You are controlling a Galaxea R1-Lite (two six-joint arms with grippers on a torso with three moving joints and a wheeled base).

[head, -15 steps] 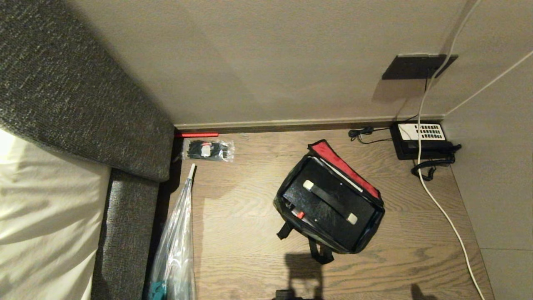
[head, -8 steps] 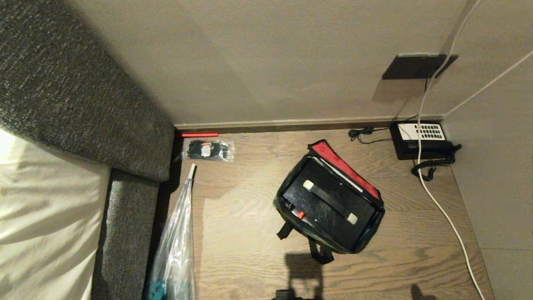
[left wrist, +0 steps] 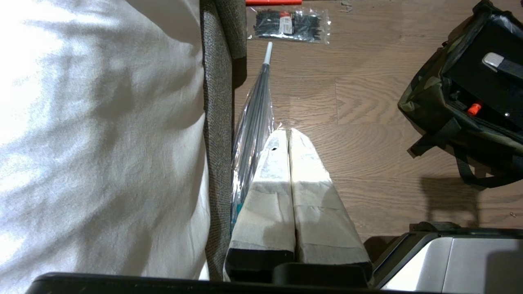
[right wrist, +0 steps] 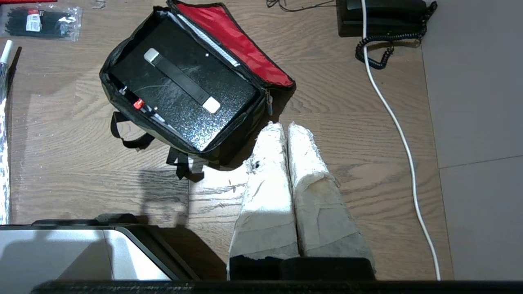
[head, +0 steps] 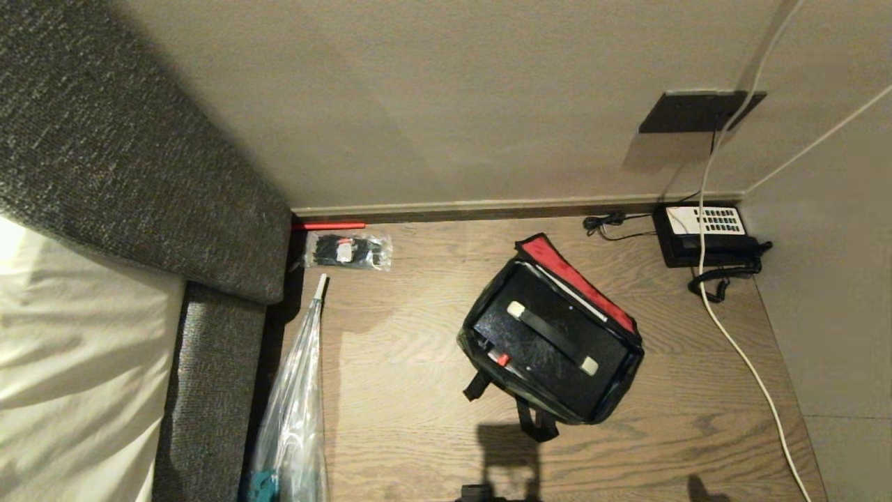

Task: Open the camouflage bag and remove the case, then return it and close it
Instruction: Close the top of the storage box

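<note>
Nothing shifted since a second ago: bag, case, both arms all exactly as before. Camouflage bag lying on the wooden floor, right of centre, already unzipped, red-lined lid flopped back toward the wall. Case sitting inside, face up, strap handle running diagonally from the far-left corner toward the near-right one, same slant as the case's long axis. Small red spot at the near-left edge. Left gripper parked beside the bed edge and the clear plastic bag, pads pressed together, holding nothing, camouflage bag well off to its right. Right gripper also pressed tight and empty, tips just beside the bag's near-right corner. Right arm clearly the nearer one. Probably next: jaws spread, wrist turned across that slanted handle, then down onto it. Telephone and white cable off to the right, worth avoiding.
</note>
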